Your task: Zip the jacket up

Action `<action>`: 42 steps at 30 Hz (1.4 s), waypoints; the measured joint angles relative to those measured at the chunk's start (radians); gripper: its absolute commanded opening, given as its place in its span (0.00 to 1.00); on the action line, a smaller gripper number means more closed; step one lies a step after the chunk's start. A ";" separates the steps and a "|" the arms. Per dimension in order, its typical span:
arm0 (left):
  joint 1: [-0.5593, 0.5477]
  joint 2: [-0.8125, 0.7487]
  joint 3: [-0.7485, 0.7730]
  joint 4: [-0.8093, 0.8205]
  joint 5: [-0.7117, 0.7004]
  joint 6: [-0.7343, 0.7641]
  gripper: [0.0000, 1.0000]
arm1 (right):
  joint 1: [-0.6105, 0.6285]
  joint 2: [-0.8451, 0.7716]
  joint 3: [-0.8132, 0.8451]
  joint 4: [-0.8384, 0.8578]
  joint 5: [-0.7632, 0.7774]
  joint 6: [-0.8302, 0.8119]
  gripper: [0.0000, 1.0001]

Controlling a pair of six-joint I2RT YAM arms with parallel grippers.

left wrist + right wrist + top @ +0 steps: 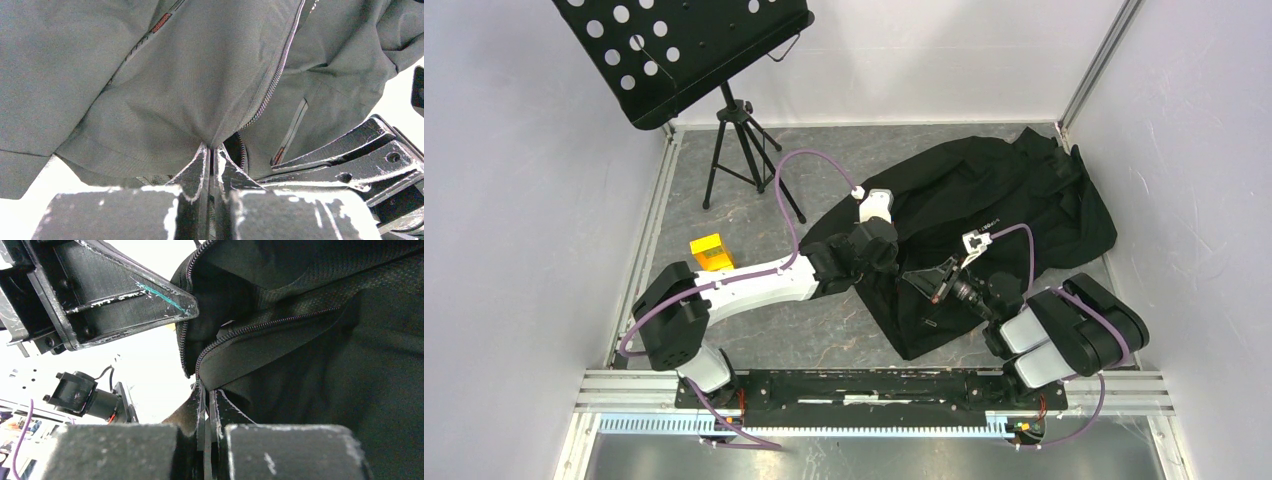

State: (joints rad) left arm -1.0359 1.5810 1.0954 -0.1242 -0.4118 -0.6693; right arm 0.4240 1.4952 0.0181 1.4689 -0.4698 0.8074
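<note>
The black jacket [1004, 195] lies crumpled at the right of the grey table, its front open. My left gripper [902, 268] is shut on a fold of jacket fabric [200, 90] just left of the zipper teeth [275, 80]; the pinch shows in the left wrist view [212, 148]. My right gripper [938, 284] is shut on the jacket's front edge beside a zipper row [260, 327]; that pinch shows in the right wrist view [205, 386]. The two grippers sit close together at the jacket's near hem. A pocket zip [292, 127] shows. The slider is not visible.
A black perforated music stand [674, 50] on a tripod [746, 150] stands at the back left. A small yellow block [711, 252] sits behind the left arm. White walls close in both sides. A metal rail [874, 385] runs along the near edge.
</note>
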 measured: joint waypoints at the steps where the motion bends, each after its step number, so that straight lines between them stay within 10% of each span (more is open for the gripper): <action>1: 0.000 0.000 0.000 0.000 0.001 0.000 0.02 | -0.001 -0.002 0.000 0.000 0.000 0.000 0.00; 42: 0.000 0.027 0.004 0.007 0.006 0.000 0.02 | -0.006 -0.019 -0.001 0.001 0.001 0.035 0.00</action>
State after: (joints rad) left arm -1.0359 1.6077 1.0992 -0.1169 -0.4057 -0.6689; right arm 0.4179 1.4765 0.0174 1.4700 -0.4690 0.8425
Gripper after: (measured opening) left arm 0.043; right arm 0.021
